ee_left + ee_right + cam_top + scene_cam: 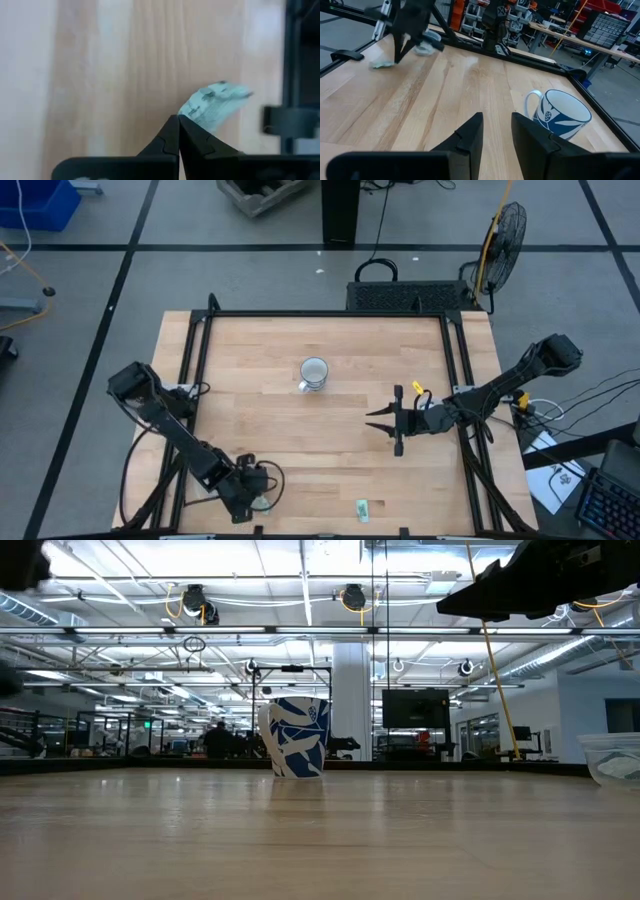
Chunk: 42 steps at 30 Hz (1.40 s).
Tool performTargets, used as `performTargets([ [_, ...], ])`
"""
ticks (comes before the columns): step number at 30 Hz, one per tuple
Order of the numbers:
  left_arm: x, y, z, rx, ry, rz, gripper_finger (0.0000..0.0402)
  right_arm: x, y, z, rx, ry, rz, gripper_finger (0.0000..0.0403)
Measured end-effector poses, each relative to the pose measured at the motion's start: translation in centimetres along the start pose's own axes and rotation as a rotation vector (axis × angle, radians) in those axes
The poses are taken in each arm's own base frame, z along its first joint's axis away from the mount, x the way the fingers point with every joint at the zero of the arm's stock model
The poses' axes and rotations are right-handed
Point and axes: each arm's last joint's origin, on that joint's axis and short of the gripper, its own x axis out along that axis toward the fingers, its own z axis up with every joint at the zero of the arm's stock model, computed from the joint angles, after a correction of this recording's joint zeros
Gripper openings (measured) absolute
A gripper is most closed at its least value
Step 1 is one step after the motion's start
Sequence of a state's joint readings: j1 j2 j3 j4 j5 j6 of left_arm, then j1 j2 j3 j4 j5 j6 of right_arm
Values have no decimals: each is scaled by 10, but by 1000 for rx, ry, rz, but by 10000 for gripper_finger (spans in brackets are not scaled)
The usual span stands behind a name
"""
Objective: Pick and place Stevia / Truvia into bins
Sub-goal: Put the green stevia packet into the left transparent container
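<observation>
Fingertips of the left gripper (pixel 178 122) are pressed fully together, no gap showing, and a pale green sachet (pixel 212 103) sticks out crumpled just past them; looks pinched at one corner only, though we can't tell how much paper is actually between the tips. Landmark = mug (pixel 314 372): left gripper (pixel 243 498) sits well toward the near-left corner from it, low over the table (pixel 260 420). A second sachet (pixel 362 508) lies flat near the front edge, well nearer than the mug. Right gripper (pixel 397 423) waits right of the mug, fingers partly apart, holding nothing.

To do the lift well, we'd raise slow & straight up, w/o swinging, since a corner pinch can slip. A clear tub (pixel 612 758) shows at the low view's edge; we can't place it vs the mug from above, so confirm bin position before carrying.
</observation>
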State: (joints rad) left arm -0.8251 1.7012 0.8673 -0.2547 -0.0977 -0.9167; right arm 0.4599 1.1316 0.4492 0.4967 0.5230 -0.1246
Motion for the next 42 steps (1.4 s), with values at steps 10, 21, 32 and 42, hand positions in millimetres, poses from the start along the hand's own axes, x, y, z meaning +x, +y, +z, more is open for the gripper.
performTargets([
  [10,-83,15,-1,-152,32,12,3,0,0,-2,29,15,1,93],
  [21,-127,21,-36,-349,453,-63,1,0,0,-3,10,27,2,93],
  [32,-128,21,-44,-331,361,33,1,0,0,-3,11,27,1,93],
  [42,-127,23,-43,-381,288,77,2,0,0,-3,19,27,4,93],
])
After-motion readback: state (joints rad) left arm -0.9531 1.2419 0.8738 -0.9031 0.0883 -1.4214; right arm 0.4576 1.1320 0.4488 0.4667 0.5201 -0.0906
